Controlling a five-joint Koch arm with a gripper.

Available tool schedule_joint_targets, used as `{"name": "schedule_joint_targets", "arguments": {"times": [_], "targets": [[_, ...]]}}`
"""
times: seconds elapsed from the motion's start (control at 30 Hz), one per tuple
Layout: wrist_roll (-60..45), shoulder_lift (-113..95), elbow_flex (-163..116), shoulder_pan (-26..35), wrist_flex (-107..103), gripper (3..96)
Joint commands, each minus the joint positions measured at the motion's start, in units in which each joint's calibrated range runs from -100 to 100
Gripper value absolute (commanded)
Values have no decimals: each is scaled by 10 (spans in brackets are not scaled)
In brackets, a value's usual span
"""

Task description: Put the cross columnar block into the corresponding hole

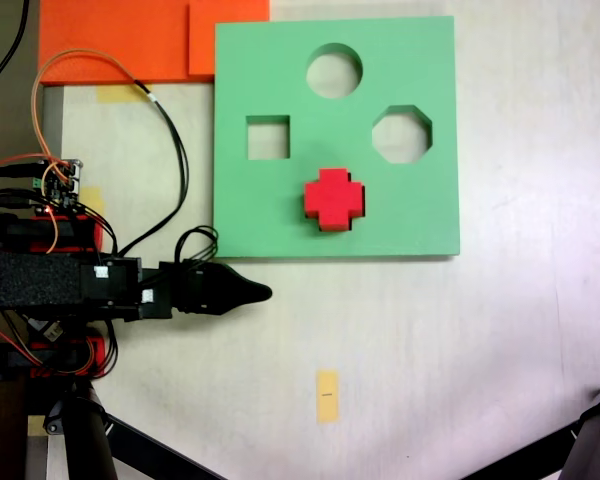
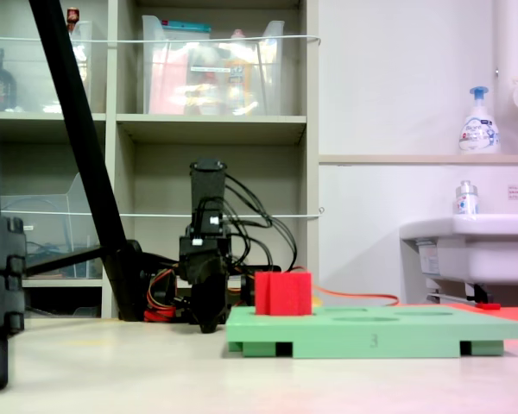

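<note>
Block: the red cross columnar block (image 1: 333, 198) sits in the plus-shaped hole (image 1: 325, 226) of the green board (image 1: 280, 60), standing proud of its surface in the second exterior view. Gripper (image 1: 252, 292), jaws together and empty, rests off the board's near-left corner in the first exterior view.

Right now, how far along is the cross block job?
Mostly done: the red plus-shaped foam block stands in the plus-shaped cutout of the green foam board, still protruding well above it in the second exterior view. Nothing in hand: the black gripper sits off the board. Left: possibly pressing it deeper.
</note>
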Motion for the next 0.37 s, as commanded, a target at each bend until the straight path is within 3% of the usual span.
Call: {"name": "schedule_joint_targets", "arguments": {"times": [0.03,0.37], "targets": [[-4,-5,-11,3,-69,497],[-4,-5,-11,2,-63,497]]}}
